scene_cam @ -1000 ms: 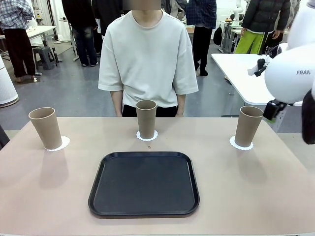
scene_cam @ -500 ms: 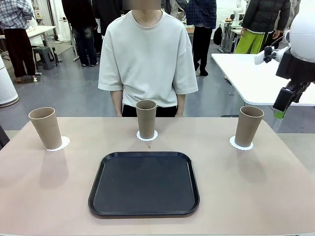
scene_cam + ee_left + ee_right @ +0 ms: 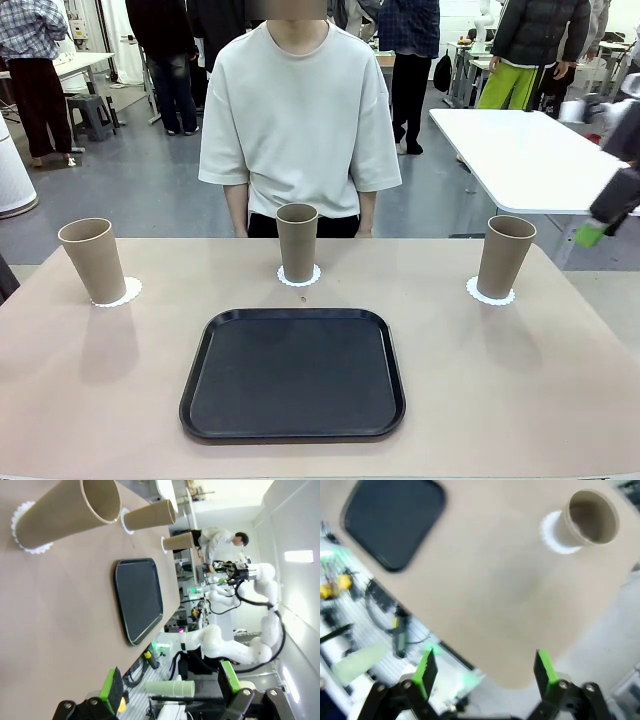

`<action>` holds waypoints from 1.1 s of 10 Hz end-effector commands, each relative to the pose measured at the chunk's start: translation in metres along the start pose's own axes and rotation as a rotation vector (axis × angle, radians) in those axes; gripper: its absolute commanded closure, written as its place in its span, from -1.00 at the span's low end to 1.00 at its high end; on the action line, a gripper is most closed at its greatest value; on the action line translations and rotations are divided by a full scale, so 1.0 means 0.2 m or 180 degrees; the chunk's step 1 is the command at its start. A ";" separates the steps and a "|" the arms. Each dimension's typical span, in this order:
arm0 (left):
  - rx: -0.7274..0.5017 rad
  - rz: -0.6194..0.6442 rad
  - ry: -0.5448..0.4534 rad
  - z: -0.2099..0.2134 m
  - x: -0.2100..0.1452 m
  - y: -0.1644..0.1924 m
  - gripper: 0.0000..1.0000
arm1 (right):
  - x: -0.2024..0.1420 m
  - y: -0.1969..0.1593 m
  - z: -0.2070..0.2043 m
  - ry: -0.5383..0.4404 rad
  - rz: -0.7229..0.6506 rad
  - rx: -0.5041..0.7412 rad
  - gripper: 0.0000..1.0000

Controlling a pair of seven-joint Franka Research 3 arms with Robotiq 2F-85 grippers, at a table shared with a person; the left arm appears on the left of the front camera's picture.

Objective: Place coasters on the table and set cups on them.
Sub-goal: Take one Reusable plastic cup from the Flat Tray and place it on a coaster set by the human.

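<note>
Cups (image 3: 297, 240) stand on coasters (image 3: 298, 277) along the desk's (image 3: 120, 390) far edge, while both pincers, left (image 3: 170, 687) and right (image 3: 484, 672), gape wide, holding nothing.

A robotics lab: other white robot arms (image 3: 235, 647), work tables (image 3: 520, 155) and bystanders behind.

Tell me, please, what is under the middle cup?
The middle cup stands on a white coaster; its scalloped edge shows around the base. The coaster's centre is covered by the cup.
</note>
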State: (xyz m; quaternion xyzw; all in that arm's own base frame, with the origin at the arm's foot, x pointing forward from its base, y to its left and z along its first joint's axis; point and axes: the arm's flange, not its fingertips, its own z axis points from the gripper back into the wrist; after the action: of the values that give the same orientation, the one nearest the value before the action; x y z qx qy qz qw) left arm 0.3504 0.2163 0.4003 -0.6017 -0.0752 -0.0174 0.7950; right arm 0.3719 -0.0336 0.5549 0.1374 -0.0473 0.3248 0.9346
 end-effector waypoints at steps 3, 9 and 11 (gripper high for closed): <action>0.0001 0.0024 -0.0046 0.00 0.01 -0.01 -1.00 | -0.31 -0.48 0.13 -0.0586 -0.0878 0.2403 -1.00; 0.0001 0.0024 -0.0046 0.00 0.01 -0.01 -1.00 | -0.68 -0.69 0.02 -0.1554 -0.1446 0.2533 -1.00; 0.0001 0.0024 -0.0046 0.00 0.01 -0.01 -1.00 | -0.77 -0.73 0.01 -0.1455 -0.1568 0.2449 -1.00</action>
State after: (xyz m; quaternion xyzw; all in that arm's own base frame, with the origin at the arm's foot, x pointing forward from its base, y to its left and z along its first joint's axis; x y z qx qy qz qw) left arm 0.3504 0.2163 0.4003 -0.6016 -0.0752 -0.0173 0.7951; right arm 0.3471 -0.2392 0.5001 0.5610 -0.0973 0.0555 0.8202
